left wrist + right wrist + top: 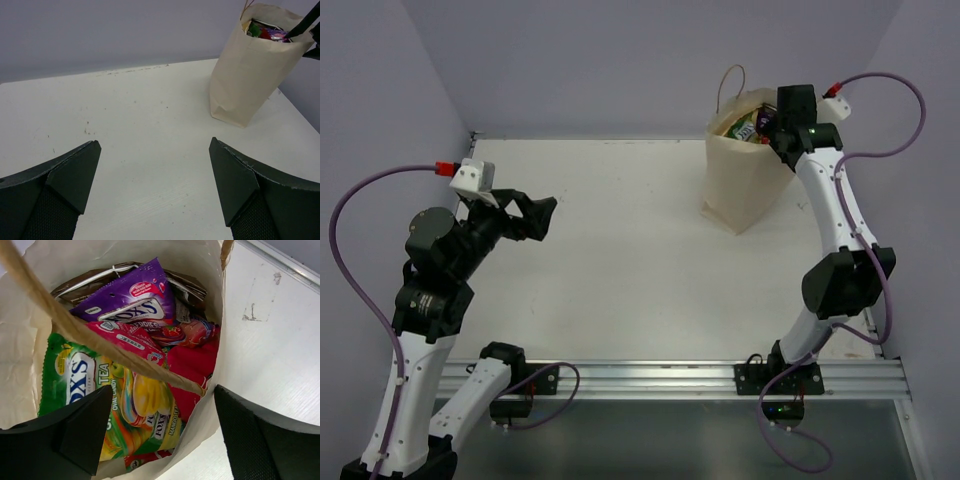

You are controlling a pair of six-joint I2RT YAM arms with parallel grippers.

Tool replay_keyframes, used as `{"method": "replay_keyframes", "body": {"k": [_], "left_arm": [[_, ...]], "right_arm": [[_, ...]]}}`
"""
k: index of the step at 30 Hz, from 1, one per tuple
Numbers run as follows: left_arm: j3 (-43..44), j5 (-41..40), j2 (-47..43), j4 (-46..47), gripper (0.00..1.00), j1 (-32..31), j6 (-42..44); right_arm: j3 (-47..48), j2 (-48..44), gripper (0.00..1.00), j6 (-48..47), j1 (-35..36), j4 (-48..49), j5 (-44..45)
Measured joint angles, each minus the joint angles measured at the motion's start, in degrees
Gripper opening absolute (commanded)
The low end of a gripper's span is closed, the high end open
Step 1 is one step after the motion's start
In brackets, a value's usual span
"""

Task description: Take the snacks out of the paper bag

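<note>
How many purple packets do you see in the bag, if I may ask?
1: the purple packet lies uppermost in the bag; more may be hidden underneath.

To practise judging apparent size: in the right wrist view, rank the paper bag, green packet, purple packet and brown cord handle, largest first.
1. paper bag
2. green packet
3. purple packet; likely farther from the camera, so the true order is unsure
4. brown cord handle: long but thin
</note>
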Motion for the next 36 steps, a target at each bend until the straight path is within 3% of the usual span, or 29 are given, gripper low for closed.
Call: {"method": "replay_keyframes", "body": {"k": [3, 4, 6, 7, 12, 27, 36], "left_arm": [[0.0, 0.33, 0.04, -0.02, 1.0, 0.0, -0.02], [0.0, 0.48, 0.07, -0.02, 1.0, 0.0, -0.02], [0.0, 0.72, 0.09, -0.02, 1.0, 0.0, -0.04], [0.0, 0.81, 0.11, -0.02, 1.0, 0.0, -0.04], [0.0, 1.25, 0.2, -0.02, 1.0, 0.0, -0.22], [0.52, 4.87, 4.48, -0.02, 1.0, 0.0, -0.46], [1.7, 10.45, 8.81, 1.11, 1.0, 0.0, -4.15]], "right_arm": [[-0.02, -0.02, 0.57, -0.15, -0.22, -0.39, -0.22], [-0.09, -0.09, 0.44, -0.33, -0.26, -0.42, -0.26], [-1.07, -0.55, 0.31, -0.7, -0.26, -0.33, -0.5], [-1.99, -0.98, 0.21, -0.81, -0.26, -0.17, -0.92], [-8.52, -6.12, 0.01, -3.52, -0.28, 1.53, -5.27], [-33.38, -37.59, 0.0, -27.12, 2.08, 1.86, -32.41], [-39.89, -45.94, 0.0, -31.36, 3.52, 2.03, -42.34]]}}
